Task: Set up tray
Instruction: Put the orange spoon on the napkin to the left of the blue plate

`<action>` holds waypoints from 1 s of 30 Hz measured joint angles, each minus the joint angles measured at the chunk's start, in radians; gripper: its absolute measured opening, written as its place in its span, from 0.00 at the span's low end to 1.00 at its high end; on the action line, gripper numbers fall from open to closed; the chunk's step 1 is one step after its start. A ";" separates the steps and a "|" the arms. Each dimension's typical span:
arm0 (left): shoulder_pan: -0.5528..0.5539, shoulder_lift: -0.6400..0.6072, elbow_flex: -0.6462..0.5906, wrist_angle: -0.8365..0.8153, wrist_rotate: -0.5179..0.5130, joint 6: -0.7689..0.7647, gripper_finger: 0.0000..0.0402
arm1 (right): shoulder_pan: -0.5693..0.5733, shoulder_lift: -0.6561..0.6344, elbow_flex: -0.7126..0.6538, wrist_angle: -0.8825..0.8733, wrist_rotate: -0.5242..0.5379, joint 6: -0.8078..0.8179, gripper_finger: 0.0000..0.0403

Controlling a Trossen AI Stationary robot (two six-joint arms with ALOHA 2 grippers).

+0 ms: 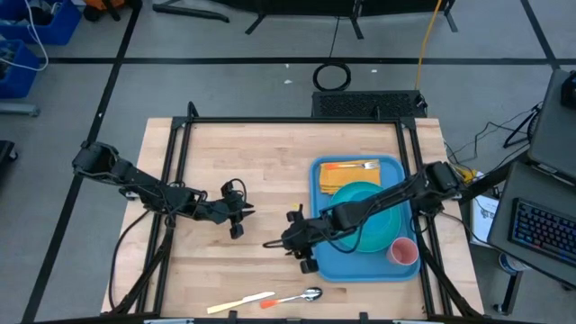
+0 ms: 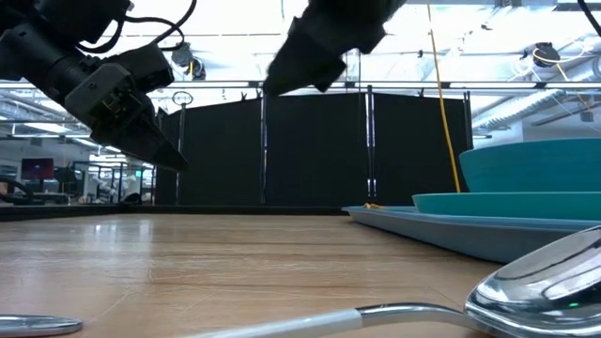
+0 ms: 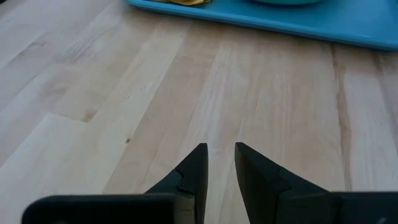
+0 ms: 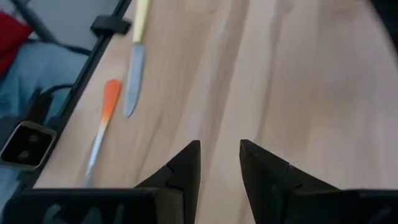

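Note:
The bright-blue tray [image 1: 328, 254] lies on the right half of the wooden table. It carries a yellow-orange napkin [image 1: 337, 180] with a fork [image 1: 358, 166], a turquoise plate [image 1: 369, 229] and a pink cup [image 1: 403, 252]. A yellow-handled knife [image 1: 238, 303] and an orange-handled spoon [image 1: 292, 297] lie by the near edge. My left gripper [image 1: 245, 214] hovers over the table's middle, narrowly open, pointing at the tray [image 3: 323, 22]. My right gripper [image 1: 281, 243] hangs just left of the tray, narrowly open and empty [image 4: 219, 155], facing the knife [image 4: 132, 74] and spoon [image 4: 106, 115].
Bare wood lies between the two grippers and the cutlery at the near edge. A black frame rail [image 4: 106, 28] runs along the table's near edge. In the low view the spoon's bowl [image 2: 540, 277] lies close in front, with the tray's rim [image 2: 441, 228] behind it.

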 joint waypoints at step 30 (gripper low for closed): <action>0.000 0.000 0.000 0.004 -0.001 0.001 0.21 | -0.145 -0.010 -0.001 0.354 0.162 0.299 0.26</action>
